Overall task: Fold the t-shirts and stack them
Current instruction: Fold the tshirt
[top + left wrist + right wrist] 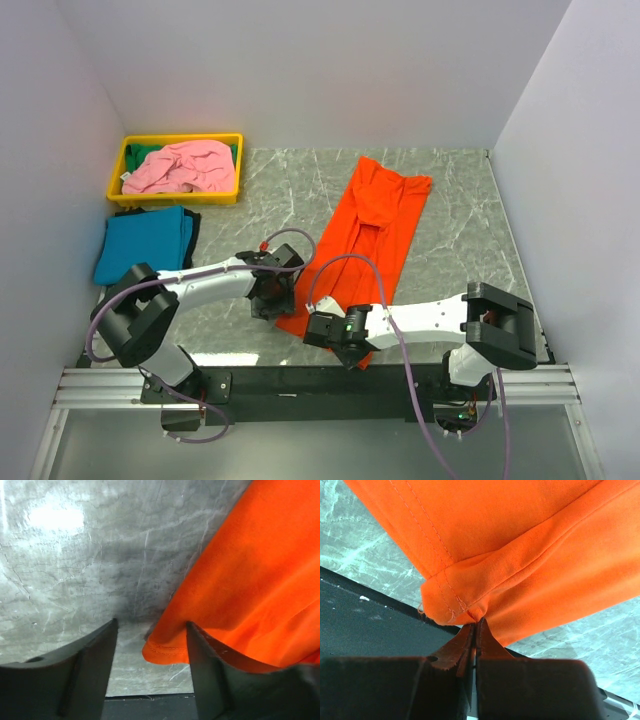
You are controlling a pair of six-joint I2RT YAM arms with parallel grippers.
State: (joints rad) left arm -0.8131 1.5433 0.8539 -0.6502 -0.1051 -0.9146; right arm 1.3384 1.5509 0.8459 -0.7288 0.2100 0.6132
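Note:
The bright orange t-shirt [372, 235] lies as a long folded strip running from the far middle of the table to its near edge. My right gripper [349, 345] is shut on the shirt's near hem corner [452, 605] at the table's front edge. My left gripper [272, 300] is open at the shirt's near left corner; that hemmed corner [167, 647] lies between the fingers, against the right finger [212, 670]. The teal blue t-shirt [145, 242] lies folded at the left. The pale pink t-shirt [185, 165] is bunched in the yellow tray.
The yellow tray [120, 170] stands at the far left, with a bit of green cloth [150, 152] under the pink shirt. White walls close the left, back and right. A black rail [300, 378] runs along the near edge.

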